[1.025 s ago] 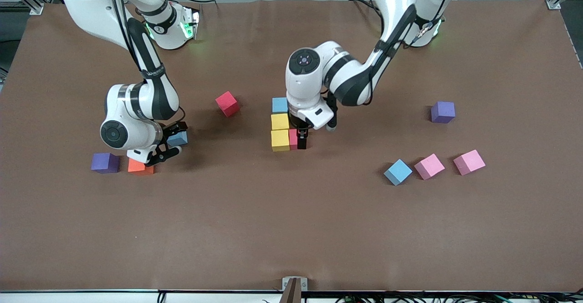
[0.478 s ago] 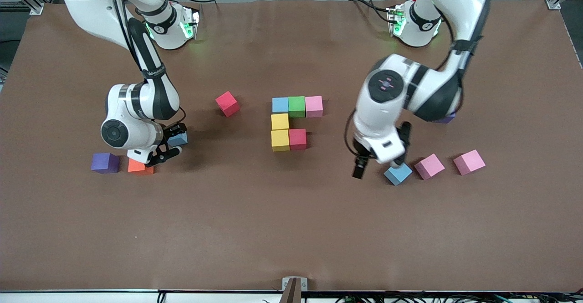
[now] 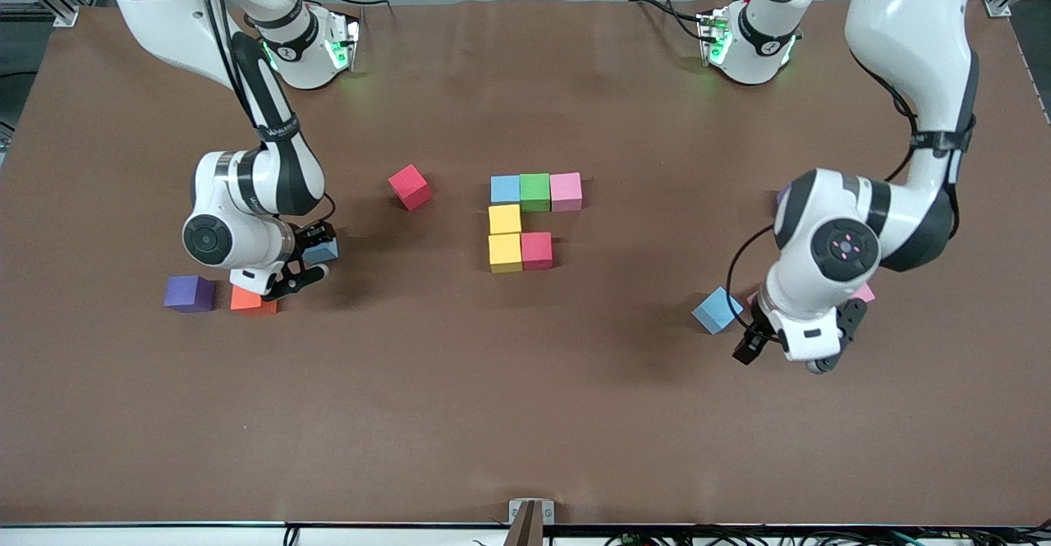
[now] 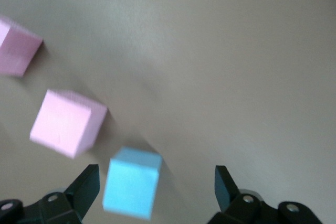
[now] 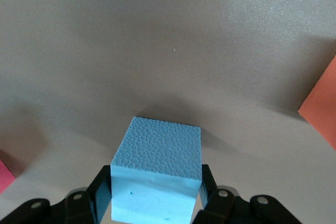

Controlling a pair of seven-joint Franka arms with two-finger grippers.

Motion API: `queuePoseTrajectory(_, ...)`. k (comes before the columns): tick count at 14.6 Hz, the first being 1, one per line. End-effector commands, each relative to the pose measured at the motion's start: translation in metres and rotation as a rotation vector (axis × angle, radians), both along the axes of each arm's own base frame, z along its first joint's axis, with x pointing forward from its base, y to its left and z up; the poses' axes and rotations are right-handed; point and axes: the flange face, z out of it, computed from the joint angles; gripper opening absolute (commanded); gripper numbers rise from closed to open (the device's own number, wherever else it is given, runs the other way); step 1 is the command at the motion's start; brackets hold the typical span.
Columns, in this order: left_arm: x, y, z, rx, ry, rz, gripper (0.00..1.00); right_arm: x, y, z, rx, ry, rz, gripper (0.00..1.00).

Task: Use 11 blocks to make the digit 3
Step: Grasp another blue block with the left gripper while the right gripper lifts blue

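Note:
The partial digit 3 lies mid-table: a row of light blue (image 3: 504, 189), green (image 3: 534, 191) and pink (image 3: 566, 191) blocks, two yellow blocks (image 3: 504, 219) (image 3: 505, 252) below it, and a red one (image 3: 537, 250) beside the lower yellow. My right gripper (image 3: 308, 263) (image 5: 156, 192) is shut on a light blue block (image 3: 320, 249) (image 5: 157, 169). My left gripper (image 3: 798, 334) (image 4: 157, 187) hangs open over a loose light blue block (image 3: 717, 309) (image 4: 131, 188), which sits close to one finger without touching it. Two pink blocks (image 4: 65, 123) (image 4: 16, 51) lie beside it.
A loose red block (image 3: 409, 186) lies between the right arm and the figure. An orange block (image 3: 250, 301) (image 5: 320, 108) and a purple cube (image 3: 189, 293) sit right by the right gripper. The left arm hides most of the pink blocks and another purple cube (image 3: 782, 197).
The left arm swung from the figure toward its own end of the table and now hangs over the loose light blue block. The right gripper closed on its light blue block.

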Motion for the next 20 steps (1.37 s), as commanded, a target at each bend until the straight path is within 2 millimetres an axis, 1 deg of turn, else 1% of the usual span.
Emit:
queuePoseTrajectory(1, 0.012, 0.005, -0.027, -0.004, 0.029, -0.054, 0.97, -0.005, 0.0, 0.003, -0.001, -0.015, 0.014, 0.57)
queuePoseTrajectory(3, 0.011, 0.003, -0.041, -0.007, 0.045, -0.056, 0.97, -0.001, 0.001, 0.008, 0.002, -0.024, 0.009, 0.51)
queuePoseTrajectory(5, 0.009, 0.001, -0.057, -0.011, 0.07, -0.08, 0.97, 0.01, 0.004, 0.019, 0.005, -0.044, 0.0, 0.46)
queuePoseTrajectory(6, 0.008, 0.0, -0.068, -0.012, 0.085, -0.106, 0.97, 0.02, 0.004, 0.028, 0.008, -0.07, -0.017, 0.46)
queuePoseTrajectory(8, 0.006, -0.004, -0.074, -0.031, 0.083, -0.114, 0.97, 0.038, 0.005, 0.045, 0.001, -0.095, -0.059, 0.46)
queuePoseTrajectory(10, 0.002, -0.01, -0.082, -0.039, 0.098, -0.123, 0.97, 0.058, 0.015, 0.061, -0.009, -0.105, -0.09, 0.46)
queuePoseTrajectory(11, -0.001, -0.009, -0.086, -0.037, 0.108, -0.122, 0.97, 0.068, 0.02, 0.07, -0.014, -0.114, -0.11, 0.46)
queuePoseTrajectory(12, -0.004, -0.009, -0.092, -0.034, 0.12, -0.124, 0.97, 0.08, 0.029, 0.08, -0.022, -0.119, -0.133, 0.46)
queuePoseTrajectory(14, -0.008, -0.008, -0.098, -0.031, 0.134, -0.126, 0.97, 0.099, 0.052, 0.093, -0.033, -0.109, -0.194, 0.46)
queuePoseTrajectory(16, -0.011, -0.007, -0.102, -0.029, 0.144, -0.142, 0.98, 0.111, 0.086, 0.097, -0.05, -0.08, -0.267, 0.46)
queuePoseTrajectory(18, -0.011, -0.005, -0.103, -0.032, 0.147, -0.144, 0.97, 0.122, 0.126, 0.103, -0.088, -0.085, -0.309, 0.45)
queuePoseTrajectory(19, -0.012, -0.005, -0.104, -0.031, 0.151, -0.144, 0.94, 0.124, 0.147, 0.103, -0.091, -0.098, -0.325, 0.45)
queuePoseTrajectory(20, -0.013, -0.007, -0.104, -0.034, 0.151, -0.146, 0.88, 0.123, 0.169, 0.099, -0.082, -0.096, -0.351, 0.45)
